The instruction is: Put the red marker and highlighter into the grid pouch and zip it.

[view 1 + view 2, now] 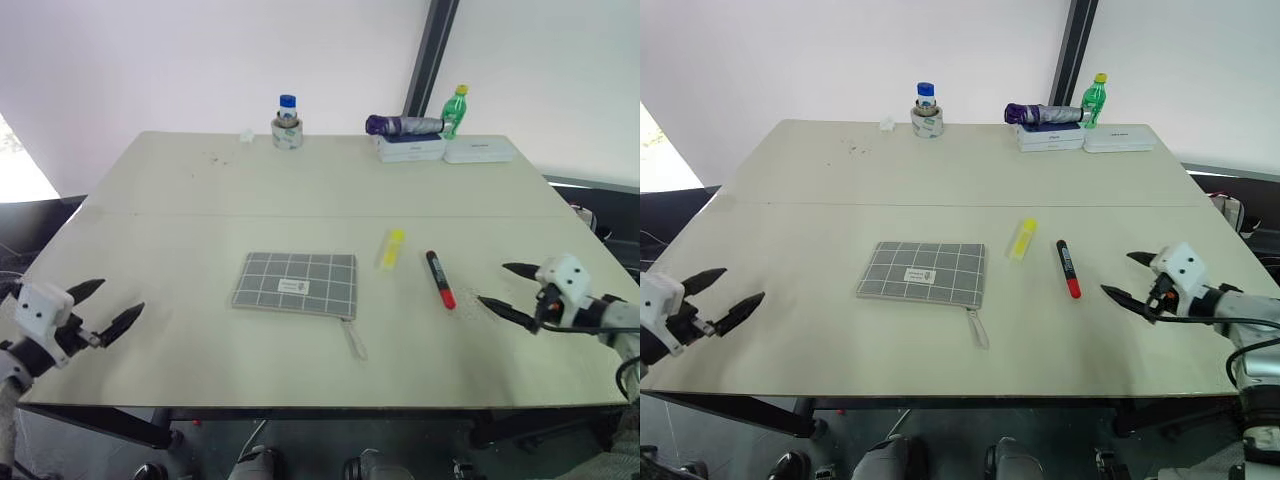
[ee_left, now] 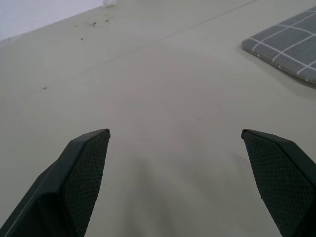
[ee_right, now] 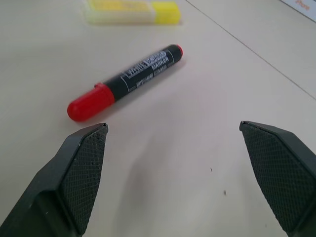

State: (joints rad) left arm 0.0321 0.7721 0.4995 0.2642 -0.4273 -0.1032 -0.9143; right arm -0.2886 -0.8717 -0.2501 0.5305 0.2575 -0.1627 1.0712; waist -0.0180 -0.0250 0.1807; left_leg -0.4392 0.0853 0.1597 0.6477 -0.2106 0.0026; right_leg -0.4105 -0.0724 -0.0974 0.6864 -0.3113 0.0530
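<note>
The grid pouch lies flat in the middle of the table, grey with white lines, a white label and a pull cord at its near right corner. Right of it lies the yellow highlighter, and further right the red marker, red cap toward me. The right wrist view shows the marker just ahead of the fingers and the highlighter beyond it. My right gripper stands open close to the marker's right. My left gripper stands open near the front left edge, well left of the pouch.
At the table's far edge stand a blue-capped jar in a tape roll, a folded purple umbrella on flat white boxes, and a green bottle.
</note>
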